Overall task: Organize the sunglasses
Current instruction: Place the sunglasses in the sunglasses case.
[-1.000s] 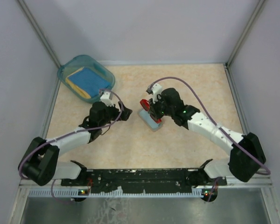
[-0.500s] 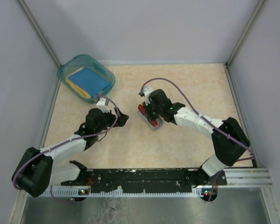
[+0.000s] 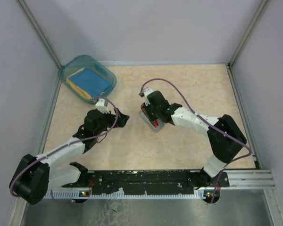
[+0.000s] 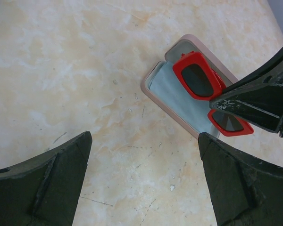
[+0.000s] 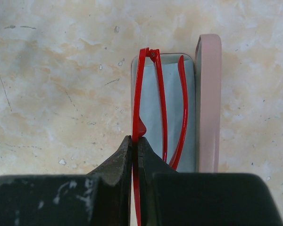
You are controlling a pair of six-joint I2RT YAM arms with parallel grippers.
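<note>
Pinching the sunglasses [image 4: 197, 79] by the frame front, the right gripper [image 5: 134, 141] holds them ahead of its fingertips over the open pink case [image 5: 208, 94]. The placing step likely needs lowering, then release. The left gripper [image 4: 144, 136] hovers spread, empty.

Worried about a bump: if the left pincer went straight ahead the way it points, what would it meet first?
Probably bare table, just short of the open pink case beneath the sunglasses; depth is unclear.
</note>
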